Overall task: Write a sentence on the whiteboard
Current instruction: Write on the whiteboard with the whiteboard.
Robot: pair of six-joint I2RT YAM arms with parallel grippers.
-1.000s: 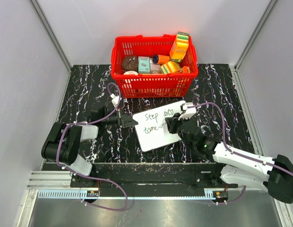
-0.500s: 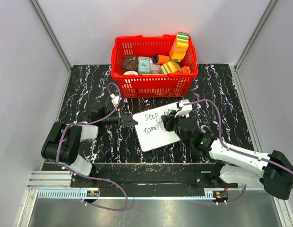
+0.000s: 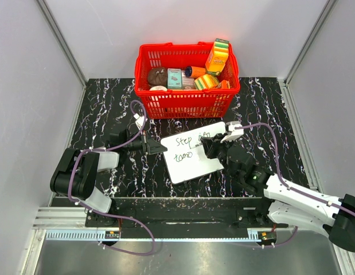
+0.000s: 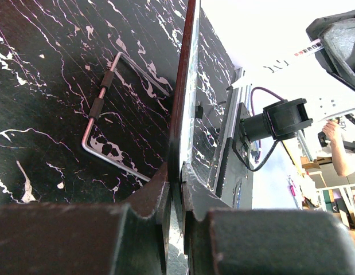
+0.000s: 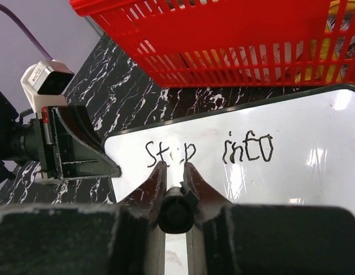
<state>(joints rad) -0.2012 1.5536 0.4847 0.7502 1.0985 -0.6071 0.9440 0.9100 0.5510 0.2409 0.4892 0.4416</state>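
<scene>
The whiteboard (image 3: 188, 163) is propped at a tilt over the dark marble table in front of the red basket. The sentence (image 3: 186, 141) shows in black as "Step into" on the upper line and "tomo" below it; "Step into" also shows in the right wrist view (image 5: 246, 150). My left gripper (image 3: 156, 147) is shut on the whiteboard's left edge (image 4: 178, 114), seen edge-on in the left wrist view. My right gripper (image 3: 207, 150) is shut on a black marker (image 5: 176, 211), held over the board's right half just after "tomo". The marker tip pokes out past the fingers (image 5: 155, 179).
The red basket (image 3: 187, 102), full of groceries, stands just behind the board. A bent metal rod (image 4: 100, 109) lies on the table behind the board. Grey walls close in left, right and back.
My right gripper has moved left and then back right over the lower line, and "tome" has grown to "tomo". The left arm and board have not moved.
</scene>
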